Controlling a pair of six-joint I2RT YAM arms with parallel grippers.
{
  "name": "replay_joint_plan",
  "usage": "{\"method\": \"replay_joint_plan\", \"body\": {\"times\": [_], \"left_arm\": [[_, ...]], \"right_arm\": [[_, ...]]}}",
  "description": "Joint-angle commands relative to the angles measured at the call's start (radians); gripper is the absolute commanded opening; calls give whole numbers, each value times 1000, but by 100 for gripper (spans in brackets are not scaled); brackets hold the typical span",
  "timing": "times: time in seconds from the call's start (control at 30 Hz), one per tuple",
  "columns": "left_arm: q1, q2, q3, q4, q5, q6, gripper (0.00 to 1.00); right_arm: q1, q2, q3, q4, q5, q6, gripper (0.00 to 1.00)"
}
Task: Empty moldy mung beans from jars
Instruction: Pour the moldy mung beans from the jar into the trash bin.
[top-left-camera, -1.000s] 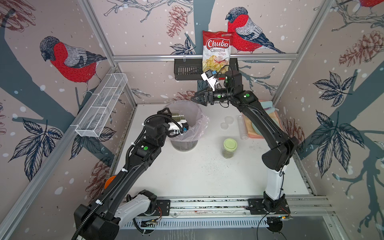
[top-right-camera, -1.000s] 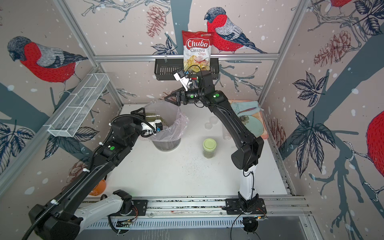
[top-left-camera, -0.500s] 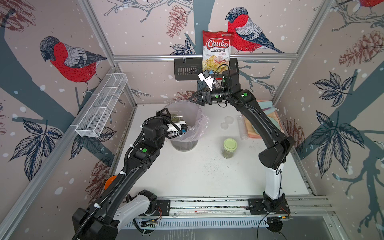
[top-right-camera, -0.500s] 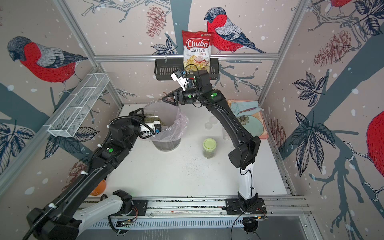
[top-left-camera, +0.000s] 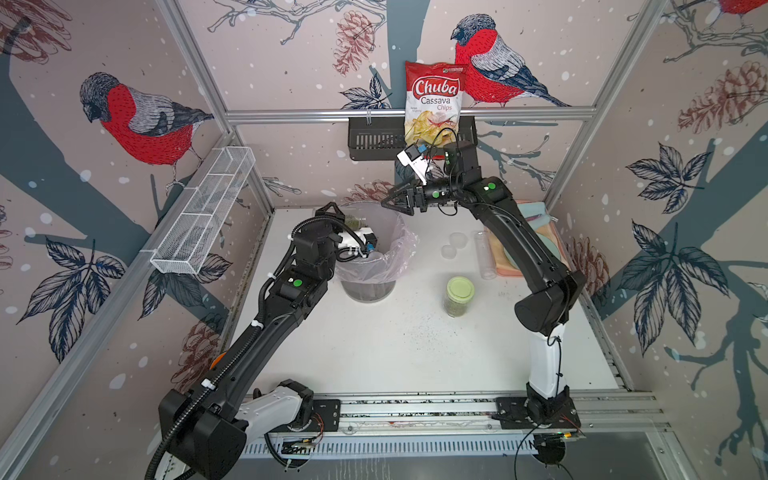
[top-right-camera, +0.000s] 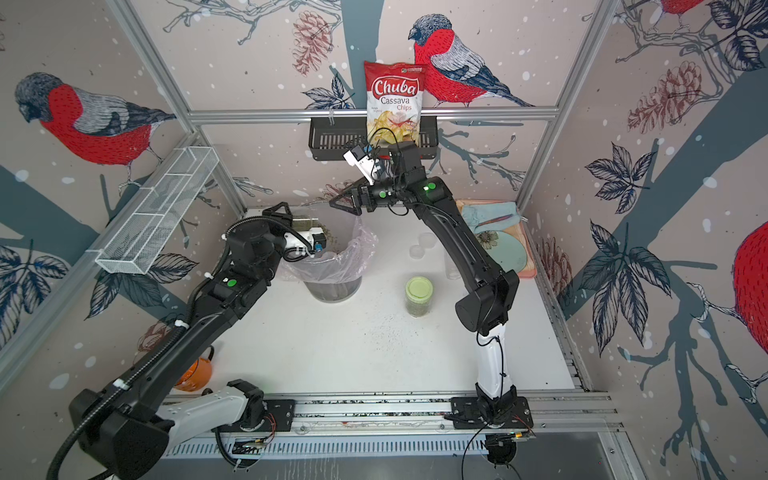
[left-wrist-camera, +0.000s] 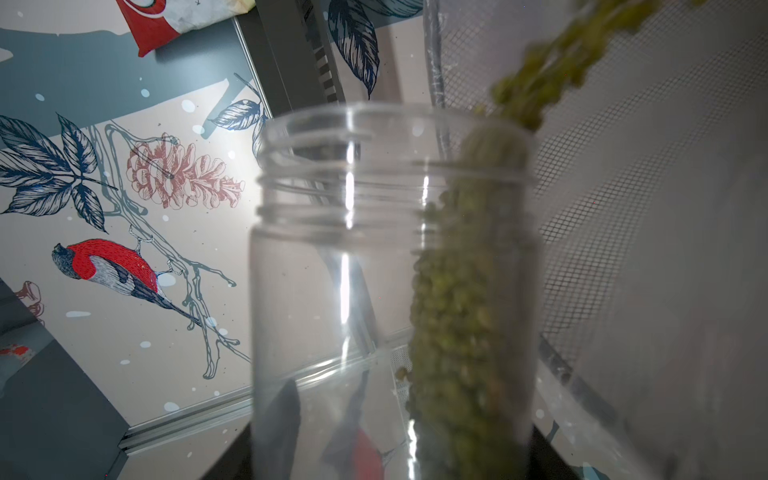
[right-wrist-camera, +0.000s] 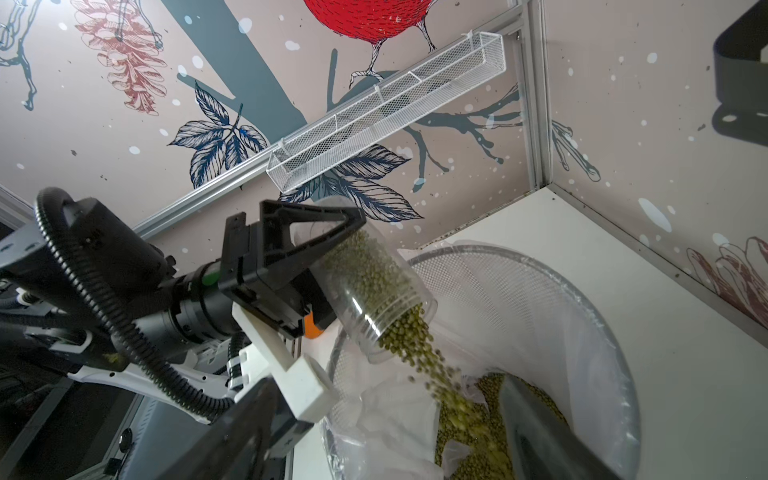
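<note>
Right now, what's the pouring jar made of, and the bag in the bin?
The pouring jar looks like clear, shiny plastic, maybe glass: mung beans show through it. The bag looks like thin pinkish plastic film: it crinkles and lets light through.

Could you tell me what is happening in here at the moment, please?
The left gripper holds a clear jar tipped over the lined bin, and green beans are pouring from its mouth into it. The right gripper hovers open and empty near the bin's far rim. A green-lidded jar with beans inside stands closed on the table; a clear tube lies nearby, apparently empty.
</note>
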Motion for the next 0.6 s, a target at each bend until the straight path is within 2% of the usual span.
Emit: {"method": "replay_joint_plan", "body": {"times": [0.0,0.33,0.57], "left_arm": [[2,22,34,51,-5,76,5],[6,20,66,-9,-5,90,6],[7,0,64,-65,-4,87,6]], "right_arm": [[-3,-7,7,-25,10,-57,85],[-2,17,53,21,-14,-38,85],[0,35,60,-1,-5,-75,85]]}}
